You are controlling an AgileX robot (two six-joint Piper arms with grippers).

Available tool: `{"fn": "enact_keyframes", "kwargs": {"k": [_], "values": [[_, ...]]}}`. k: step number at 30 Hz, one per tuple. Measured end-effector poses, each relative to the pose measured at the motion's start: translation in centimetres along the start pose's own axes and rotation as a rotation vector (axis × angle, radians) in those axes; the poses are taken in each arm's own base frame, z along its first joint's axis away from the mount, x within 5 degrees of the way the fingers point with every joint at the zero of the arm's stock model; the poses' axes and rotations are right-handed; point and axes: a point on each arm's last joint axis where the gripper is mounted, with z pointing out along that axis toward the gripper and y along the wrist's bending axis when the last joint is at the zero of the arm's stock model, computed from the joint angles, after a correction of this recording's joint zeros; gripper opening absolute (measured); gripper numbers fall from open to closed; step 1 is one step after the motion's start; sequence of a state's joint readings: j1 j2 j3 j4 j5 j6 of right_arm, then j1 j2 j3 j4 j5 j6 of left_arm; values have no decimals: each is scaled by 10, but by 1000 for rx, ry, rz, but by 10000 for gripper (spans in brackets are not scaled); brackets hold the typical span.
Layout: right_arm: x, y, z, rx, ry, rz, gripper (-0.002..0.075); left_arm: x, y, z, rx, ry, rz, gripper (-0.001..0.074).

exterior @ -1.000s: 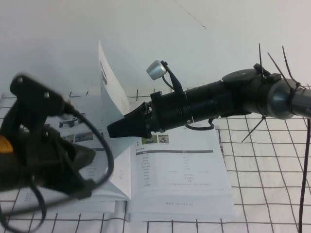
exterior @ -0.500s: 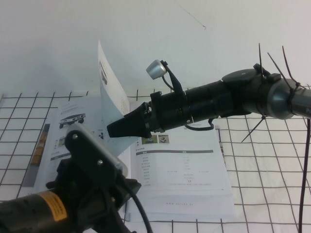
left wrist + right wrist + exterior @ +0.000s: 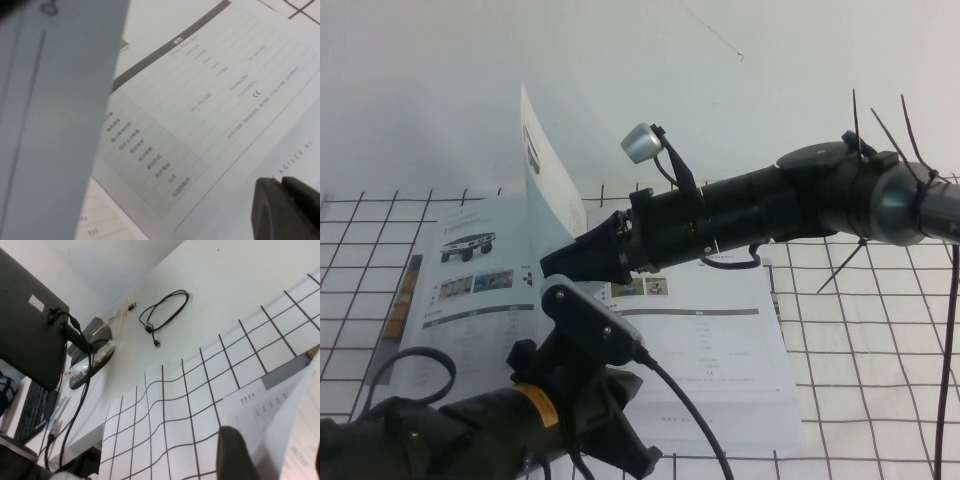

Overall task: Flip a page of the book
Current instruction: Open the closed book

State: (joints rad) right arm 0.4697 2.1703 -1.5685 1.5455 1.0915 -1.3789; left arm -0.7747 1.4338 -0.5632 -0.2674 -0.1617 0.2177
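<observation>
The page [image 3: 552, 190] is held upright over the book [image 3: 720, 350] by the open right hand [image 3: 555, 268]; the left hand [image 3: 630, 455], grip unclear, has been swung beneath it, ready to push.

High view angled down over the book [image 3: 700, 350]; only the left wrist view close against its pages.
</observation>
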Motion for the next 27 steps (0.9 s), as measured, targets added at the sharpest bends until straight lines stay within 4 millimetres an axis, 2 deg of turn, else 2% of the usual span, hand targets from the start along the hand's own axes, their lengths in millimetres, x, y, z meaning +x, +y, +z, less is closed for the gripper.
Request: {"fn": "enact_keyframes", "kwargs": {"k": [7, 19, 27], "values": [[0, 0, 0, 1, 4, -2, 341, 0, 3, 9, -35, -38, -62, -2], [1, 2, 0, -18, 8, -2, 341, -8, 19, 7, -202, -139, -144, -2], [1, 4, -1, -48, 15, 9, 344, -7, 20, 6, -217, -138, -149, -2]]}}
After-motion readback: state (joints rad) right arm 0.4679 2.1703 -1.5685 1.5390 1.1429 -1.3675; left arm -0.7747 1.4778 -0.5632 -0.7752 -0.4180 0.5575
